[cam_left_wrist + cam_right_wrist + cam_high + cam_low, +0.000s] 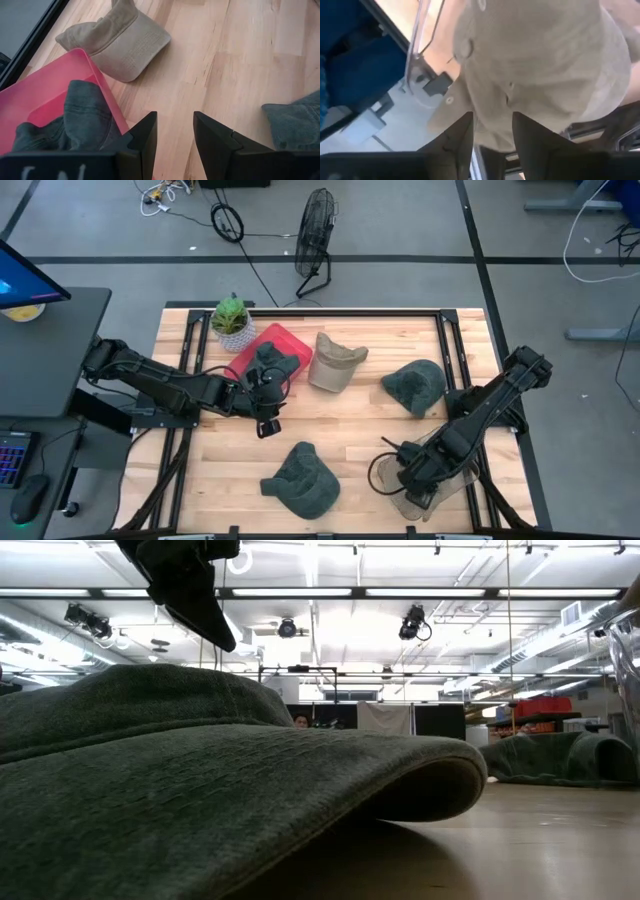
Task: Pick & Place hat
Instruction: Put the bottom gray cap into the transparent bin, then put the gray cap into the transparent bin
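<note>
My left gripper (174, 137) is open and hovers at the near right edge of the red tray (285, 338); it also shows in the high view (266, 408). A grey-green hat (80, 117) lies in that tray. My right gripper (492, 135) is open at the table's near right corner (408, 478). It stands over a tan hat (540, 60) inside a clear container (415, 502). Tan cloth shows between the fingers; whether they touch it I cannot tell. A tan hat (335, 362) and two dark green hats (415, 385) (300, 480) lie flat on the wood.
A potted plant (232, 320) stands at the far left corner beside the tray. The near dark green hat (200, 770) fills the low view's foreground. Black frame rails (460, 355) run along the table's sides. Bare wood (350, 430) lies in the middle between the hats.
</note>
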`<state>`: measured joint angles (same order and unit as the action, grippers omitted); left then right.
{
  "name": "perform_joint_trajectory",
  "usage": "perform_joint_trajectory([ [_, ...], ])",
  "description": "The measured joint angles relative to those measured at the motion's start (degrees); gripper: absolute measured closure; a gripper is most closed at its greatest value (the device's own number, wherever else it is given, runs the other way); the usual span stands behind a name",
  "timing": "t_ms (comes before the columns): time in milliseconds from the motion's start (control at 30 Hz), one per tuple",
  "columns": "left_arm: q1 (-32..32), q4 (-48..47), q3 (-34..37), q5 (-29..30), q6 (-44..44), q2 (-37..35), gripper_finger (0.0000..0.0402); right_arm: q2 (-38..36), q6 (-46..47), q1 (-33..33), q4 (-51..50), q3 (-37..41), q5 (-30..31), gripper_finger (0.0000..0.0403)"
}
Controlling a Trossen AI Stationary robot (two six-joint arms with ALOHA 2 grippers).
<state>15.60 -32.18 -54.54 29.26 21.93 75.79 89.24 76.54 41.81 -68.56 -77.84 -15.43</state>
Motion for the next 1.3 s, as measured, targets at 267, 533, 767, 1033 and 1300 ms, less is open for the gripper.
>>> perform_joint_trajectory([
  [267,0.0,0.0,0.0,0.0,0.0,0.0,0.0271,-0.6,-3.5,1.6,1.2,1.2,9.4,0.0293],
  [533,0.0,-0.3,0.0,0.0,0.0,0.0,0.0271,0.1,-3.2,2.0,17.3,13.6,2.1,0.0394],
  [767,0.0,-0.3,0.0,0.0,0.0,0.0,0.0271,0.0,-0.5,1.8,28.8,23.8,-0.4,0.0396],
  [1033,0.0,-0.3,0.0,0.0,0.0,0.0,0.0271,-1.2,-1.6,-0.1,29.1,21.9,-7.2,0.0399],
  [1300,0.0,-0.3,0.0,0.0,0.0,0.0,0.0271,-3.1,-3.6,-1.3,9.9,8.5,-4.1,0.0401],
])
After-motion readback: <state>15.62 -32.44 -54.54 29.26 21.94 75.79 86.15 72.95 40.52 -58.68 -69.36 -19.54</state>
